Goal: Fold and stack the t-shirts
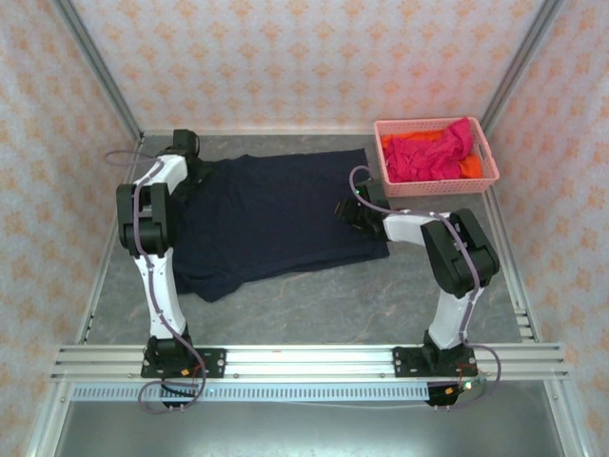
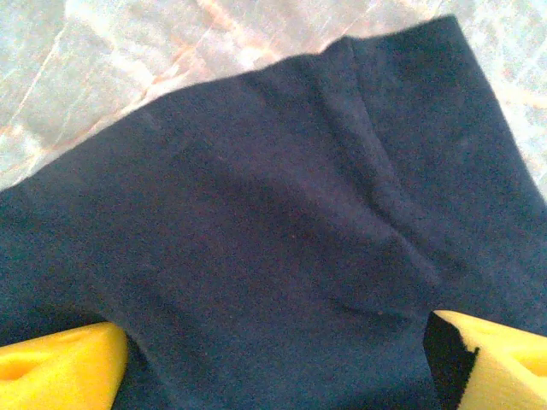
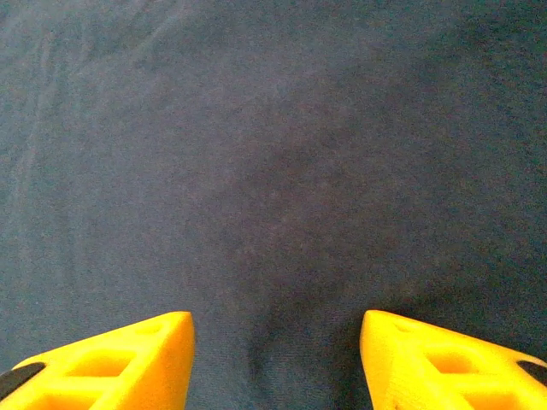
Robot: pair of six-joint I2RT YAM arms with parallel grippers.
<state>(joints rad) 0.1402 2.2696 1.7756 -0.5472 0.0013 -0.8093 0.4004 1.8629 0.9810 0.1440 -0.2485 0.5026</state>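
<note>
The dark navy t-shirt (image 1: 276, 219) lies spread on the grey table. My left gripper (image 1: 195, 176) is at the shirt's far left edge by a sleeve; in the left wrist view (image 2: 282, 359) its yellow fingers (image 2: 60, 371) stand wide apart, open over the navy cloth (image 2: 273, 213). My right gripper (image 1: 347, 211) rests on the shirt's right side; in the right wrist view (image 3: 278, 359) it is open just above flat navy cloth (image 3: 273, 154). The magenta-red shirt (image 1: 433, 152) and the orange shirt (image 1: 470, 168) lie bunched in the pink basket (image 1: 436, 186).
The pink lattice basket stands at the back right, next to the right wall. Bare grey table (image 1: 362, 305) stretches in front of the shirt toward the arm bases. Patterned walls close in the left, back and right sides.
</note>
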